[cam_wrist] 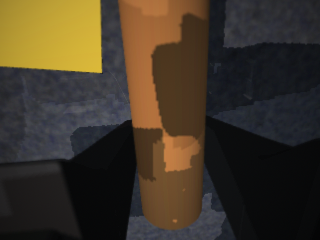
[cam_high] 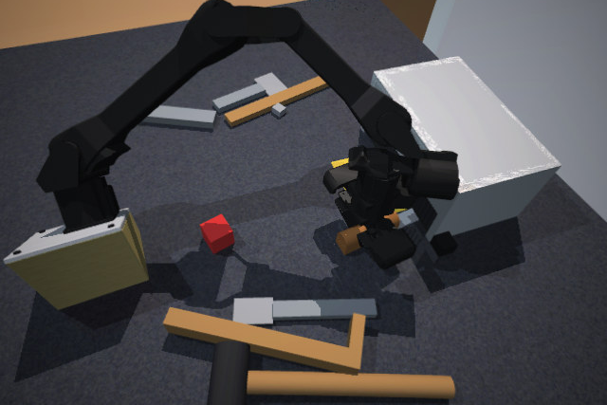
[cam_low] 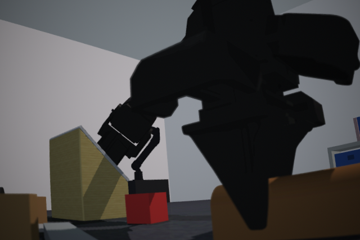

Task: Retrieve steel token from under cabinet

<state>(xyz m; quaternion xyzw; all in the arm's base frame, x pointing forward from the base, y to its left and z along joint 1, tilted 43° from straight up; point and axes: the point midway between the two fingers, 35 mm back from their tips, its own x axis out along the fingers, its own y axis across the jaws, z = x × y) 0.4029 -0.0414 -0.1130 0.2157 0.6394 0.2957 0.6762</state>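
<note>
My gripper (cam_high: 368, 232) (cam_wrist: 165, 126) is shut on the thick orange-brown handle (cam_high: 348, 240) (cam_low: 314, 205) (cam_wrist: 172, 110) of a tool, low over the table. A flat light grey part (cam_high: 407, 216) shows beyond the handle, towards the cabinet; its far end is hidden. The white cabinet (cam_high: 470, 120) stands just beyond my gripper, and my arm hides much of its front and vent slots. The yellow marked area (cam_high: 340, 163) (cam_wrist: 47, 35) lies in front of the cabinet, mostly hidden by my hand; its corner is left of the handle in the wrist view. The steel token lies by the wooden stick at the back.
A red block (cam_high: 217, 233) (cam_low: 147, 208) stands between the wedge-shaped base (cam_high: 82, 263) and my hand. A grey paddle (cam_high: 252, 310), a wooden hook (cam_high: 265, 340) and a mallet (cam_high: 350, 384) lie nearest the top camera. Grey bars and a wooden stick (cam_high: 274, 102) lie farther back. A black block (cam_high: 444, 244) is at the cabinet's corner.
</note>
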